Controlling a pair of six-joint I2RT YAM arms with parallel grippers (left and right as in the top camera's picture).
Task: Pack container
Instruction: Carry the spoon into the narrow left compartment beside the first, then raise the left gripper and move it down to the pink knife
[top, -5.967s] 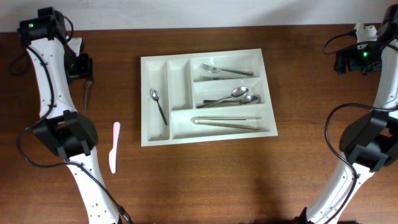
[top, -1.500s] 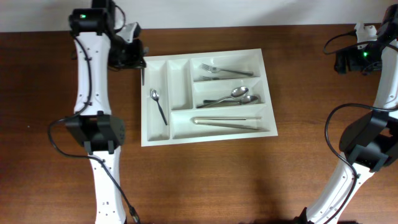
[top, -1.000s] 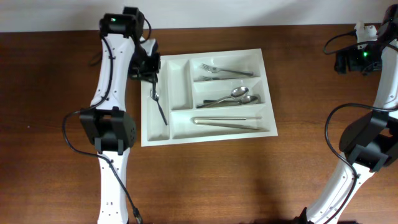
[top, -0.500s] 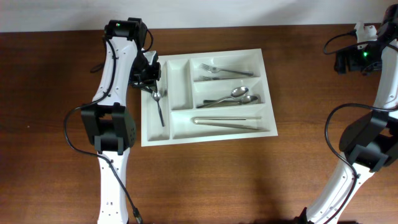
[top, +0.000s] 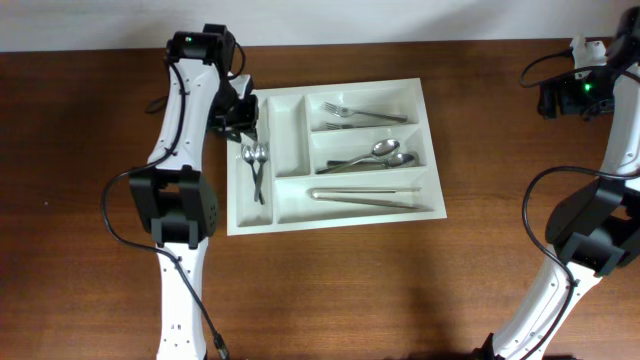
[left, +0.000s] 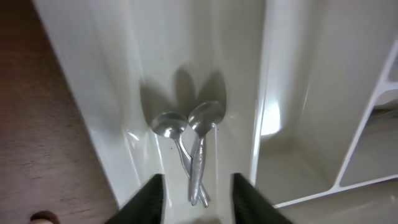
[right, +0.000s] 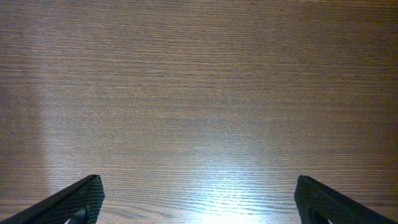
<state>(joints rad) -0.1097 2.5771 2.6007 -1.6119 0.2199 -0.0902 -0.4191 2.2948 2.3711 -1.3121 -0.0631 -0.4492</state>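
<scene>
Two small spoons (top: 254, 165), polished metal, lay with handles crossed in the leftmost narrow compartment of the tray (top: 290, 140), which sat mid-table (top: 330, 290). Far long compartment: forks (top: 360, 115). Middle one: two larger spoons (top: 382, 154). Near one: tongs (top: 365, 195). Tray was white glossy plastic, rectangular, with rounded dividers; table was dark wood grain. Left gripper (top: 243, 118) hovered over the far end of the small-spoon compartment, jaws parted, gripping nothing; its fingers (left: 153, 198) flanked the handles from above. Right gripper (right: 199, 199) sat far right, well apart from the tray, jaws spread wide and empty over bare wood.
</scene>
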